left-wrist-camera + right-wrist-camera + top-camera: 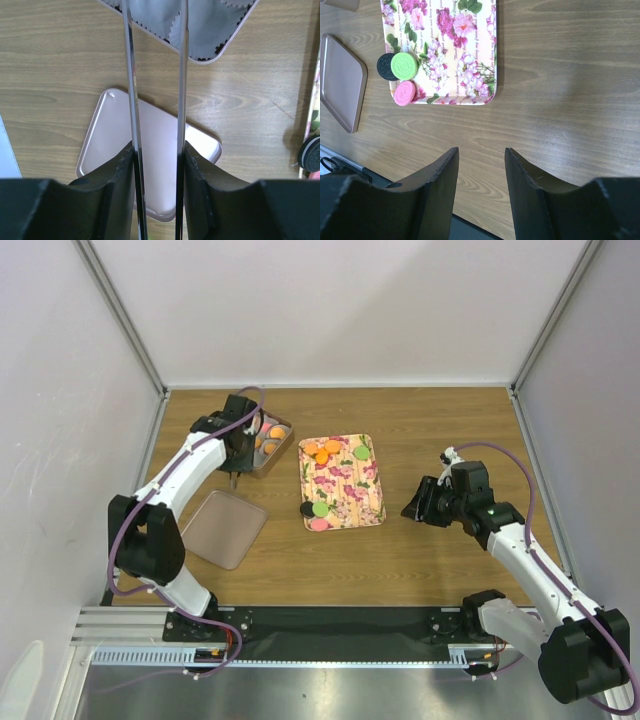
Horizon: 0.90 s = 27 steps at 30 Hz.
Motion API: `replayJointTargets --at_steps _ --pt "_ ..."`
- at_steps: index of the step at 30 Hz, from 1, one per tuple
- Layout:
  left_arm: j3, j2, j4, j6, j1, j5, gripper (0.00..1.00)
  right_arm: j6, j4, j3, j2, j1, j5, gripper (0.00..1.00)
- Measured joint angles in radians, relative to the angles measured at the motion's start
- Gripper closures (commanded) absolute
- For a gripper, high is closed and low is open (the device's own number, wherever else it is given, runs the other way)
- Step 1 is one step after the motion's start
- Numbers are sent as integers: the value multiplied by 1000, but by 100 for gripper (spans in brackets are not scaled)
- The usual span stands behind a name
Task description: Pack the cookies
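Observation:
Cookies lie on the floral tray (355,490): orange ones (322,450) and a green one (361,452) at the far end. At the near left corner lie a black one (385,66), a green one (404,65) and a pink one (404,92). More cookies sit in paper cups in the tin (268,445). My left gripper (159,150) is shut on metal tongs (131,75). Their two blades run up over the tin's corner (200,30), with the tips out of view. My right gripper (481,155) hangs open and empty over bare wood, right of the tray.
The tin's pinkish lid (223,529) lies flat on the table, near left of the tray and below my left gripper. White walls close in the table on the left, back and right. A metal rail runs along the near edge.

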Motion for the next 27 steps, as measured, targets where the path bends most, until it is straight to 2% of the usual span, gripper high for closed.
replayJointTargets --at_steps 27 --pt "-97 -18 35 3 8 7 52 0 1 -10 0 -2 0 52"
